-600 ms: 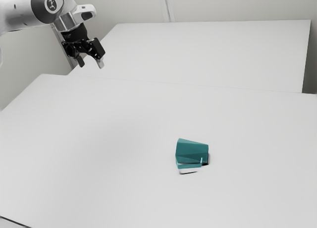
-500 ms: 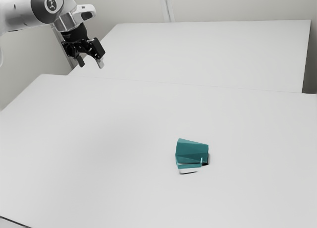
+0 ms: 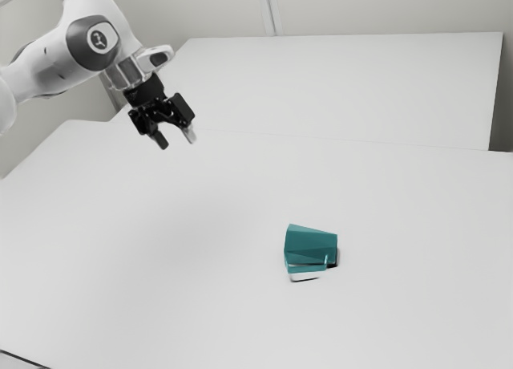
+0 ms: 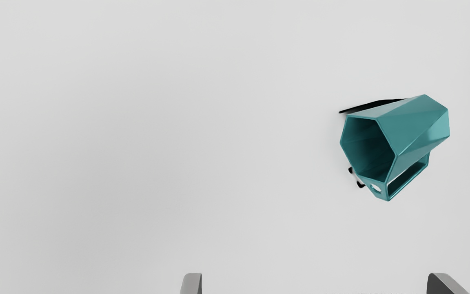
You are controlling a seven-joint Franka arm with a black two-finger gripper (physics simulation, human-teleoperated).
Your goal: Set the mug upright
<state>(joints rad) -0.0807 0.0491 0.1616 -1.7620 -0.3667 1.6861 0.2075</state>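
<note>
Wide open and empty, the gripper (image 3: 177, 141) hangs at the exterior view's upper left, while the faceted teal mug (image 3: 311, 247), on its side below centre-right, could roll if its tapering walls were pinched unevenly.

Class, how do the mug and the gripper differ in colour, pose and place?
Colour: the mug is teal, while the gripper is mostly black.
Pose: the mug lies on its side, while the gripper slants downward.
Place: the mug rests on the white table, while the gripper hangs above it.
Shared: both are open, the mug at its mouth, the gripper between its fingers.
</note>
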